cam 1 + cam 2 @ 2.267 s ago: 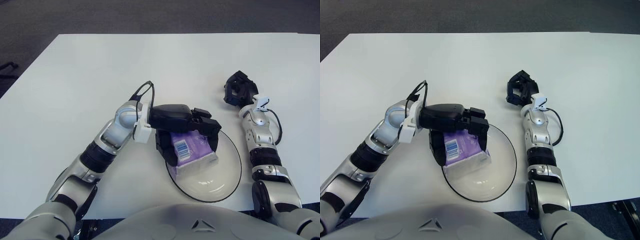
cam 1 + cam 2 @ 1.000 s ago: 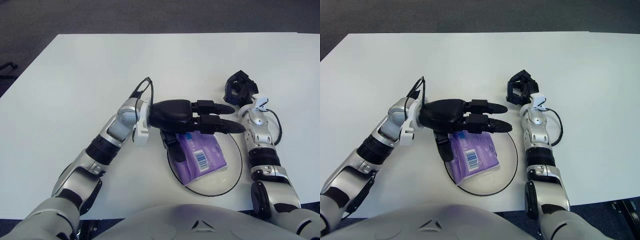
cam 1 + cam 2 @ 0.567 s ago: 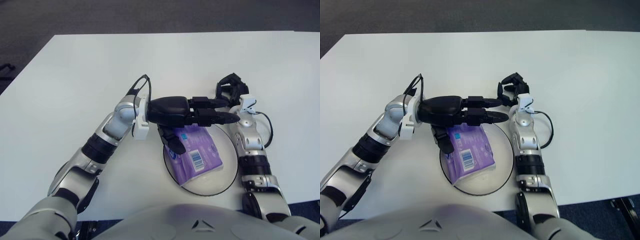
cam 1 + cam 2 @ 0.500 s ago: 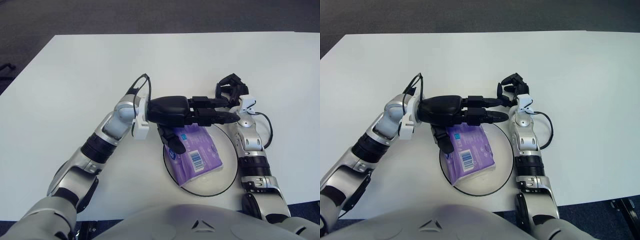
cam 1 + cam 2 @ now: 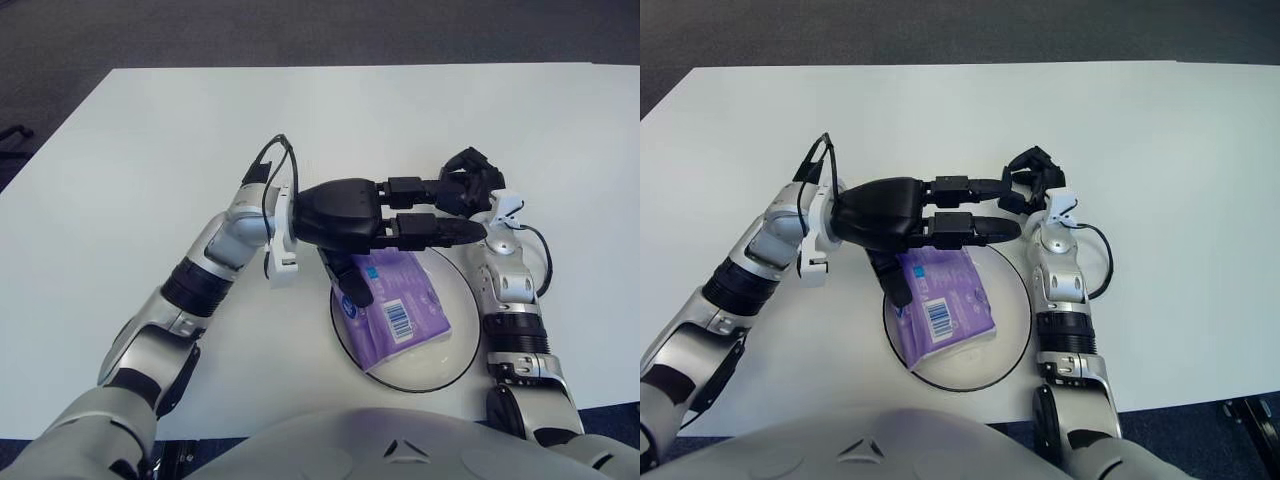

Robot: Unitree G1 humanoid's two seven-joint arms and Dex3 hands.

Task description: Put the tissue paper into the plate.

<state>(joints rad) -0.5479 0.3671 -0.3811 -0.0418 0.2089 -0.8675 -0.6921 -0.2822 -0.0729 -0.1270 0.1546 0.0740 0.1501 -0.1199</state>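
Purple, with a white barcode label, the tissue pack [image 5: 395, 305] lies flat inside the clear, dark-rimmed plate [image 5: 462, 340] near the front edge of the white bench [image 5: 400, 120] in the left eye view. The left hand [image 5: 385, 235] reaches in from the left and shows over the far part of the plate, its two long fingers [image 5: 440, 230] stretched straight out toward the right and its thumb [image 5: 352, 285] pointing down over the pack's left end; the fingers are spread apart and close on nothing, though whether the thumb touches the pack cannot be told. The right hand [image 5: 470, 185] shows just beyond the plate's far right rim, at the tips of the left hand's fingers, with its own fingers curled in and nothing in them; its forearm runs along the plate's right side. In the right eye view the pack [image 5: 945, 295] again sits within the plate [image 5: 1015, 335], tilted so that its barcode end points toward the near rim. The left hand [image 5: 940, 225] shows over the pack's far end, fingers extended and apart, thumb hanging by the pack's left edge. The right hand [image 5: 1032, 180] shows curled just past the left fingertips, beside the plate's far right rim.
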